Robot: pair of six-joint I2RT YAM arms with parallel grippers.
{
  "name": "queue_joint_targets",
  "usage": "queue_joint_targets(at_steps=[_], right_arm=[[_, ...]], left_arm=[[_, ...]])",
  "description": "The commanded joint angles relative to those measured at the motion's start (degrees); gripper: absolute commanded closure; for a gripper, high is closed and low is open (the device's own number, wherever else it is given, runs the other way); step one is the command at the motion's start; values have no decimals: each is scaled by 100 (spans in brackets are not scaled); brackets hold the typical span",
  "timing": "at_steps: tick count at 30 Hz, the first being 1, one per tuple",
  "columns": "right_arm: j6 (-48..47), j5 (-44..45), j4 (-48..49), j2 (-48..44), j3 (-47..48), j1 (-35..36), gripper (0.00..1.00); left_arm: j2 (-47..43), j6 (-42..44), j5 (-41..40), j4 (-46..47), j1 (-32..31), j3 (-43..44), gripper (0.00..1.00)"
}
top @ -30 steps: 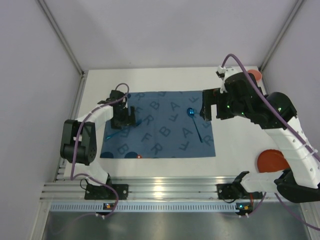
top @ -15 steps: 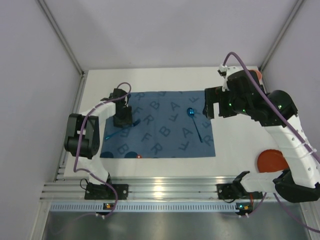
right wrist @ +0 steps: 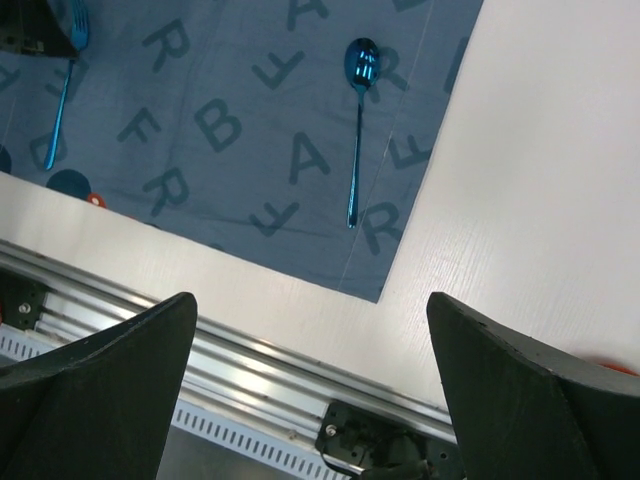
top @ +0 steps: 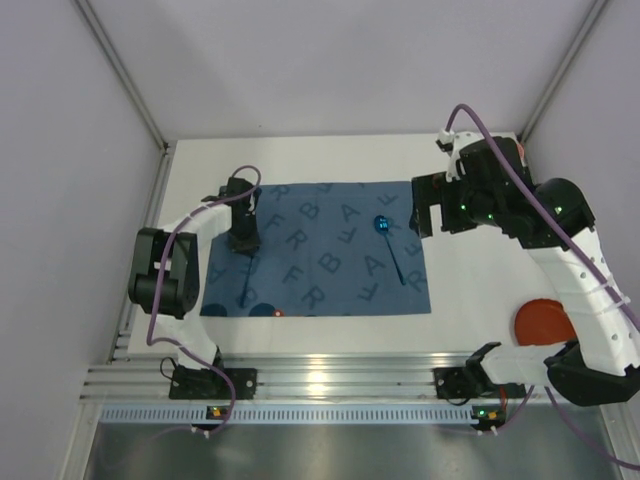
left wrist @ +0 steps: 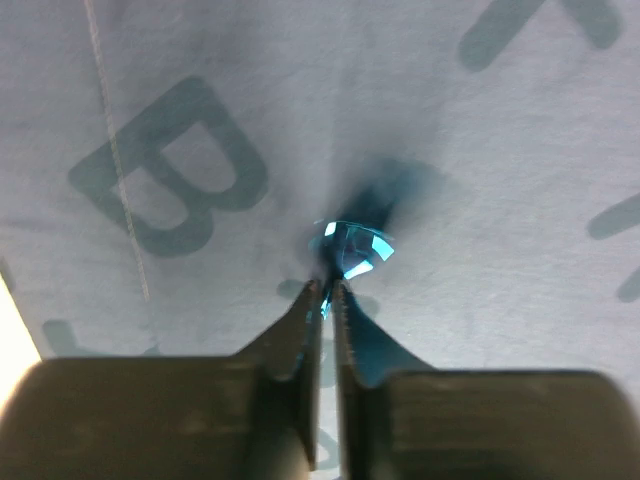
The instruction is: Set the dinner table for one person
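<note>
On the white dinner table (top: 470,290) lies a dark blue letter-printed placemat (top: 320,262). My left gripper (top: 245,235) stands over the mat's left part, shut on the head end of a shiny blue fork (top: 244,280). The fork's handle points toward the near edge. In the left wrist view the jaws (left wrist: 328,290) pinch a thin blue part of the fork (left wrist: 352,245) just above the cloth. A blue spoon (top: 392,252) lies on the mat's right side, also seen as the spoon (right wrist: 357,130) in the right wrist view. My right gripper (top: 425,215) hovers open and empty beside the mat's far right corner.
A red plate (top: 545,320) sits at the right, partly under the right arm. An orange-red object (top: 510,150) shows behind the right arm at the far right corner. The aluminium rail (top: 320,380) runs along the near edge. Grey walls enclose the table.
The left gripper came down over the fork's head and shut on it. The fork swung from lying diagonally to pointing its handle at the near edge. The right arm barely moved.
</note>
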Motion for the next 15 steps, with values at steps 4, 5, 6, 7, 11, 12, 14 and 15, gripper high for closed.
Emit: queue_joint_targets(at_steps=[4, 5, 6, 7, 11, 12, 14, 15], right_arm=[[-156, -298, 233, 80, -58, -97, 1], [-156, -342, 251, 98, -67, -97, 1], [-173, -342, 260, 98, -67, -97, 1], [-165, -342, 268, 107, -58, -97, 1], [-173, -351, 277, 90, -58, -106, 1], [-173, -351, 277, 89, -67, -106, 2], [-173, -342, 277, 54, -85, -124, 1], [-173, -316, 277, 46, -93, -132, 1]], left_arm=[[244, -405, -711, -537, 29, 116, 98], [340, -441, -764, -616, 38, 196, 99], [376, -467, -765, -634, 38, 336, 100], [402, -459, -773, -652, 38, 398, 100], [508, -406, -984, -775, 38, 670, 100], [517, -406, -1106, -801, 38, 688, 100], [508, -379, -1134, -802, 38, 750, 100], [482, -371, -1134, -793, 38, 776, 100]])
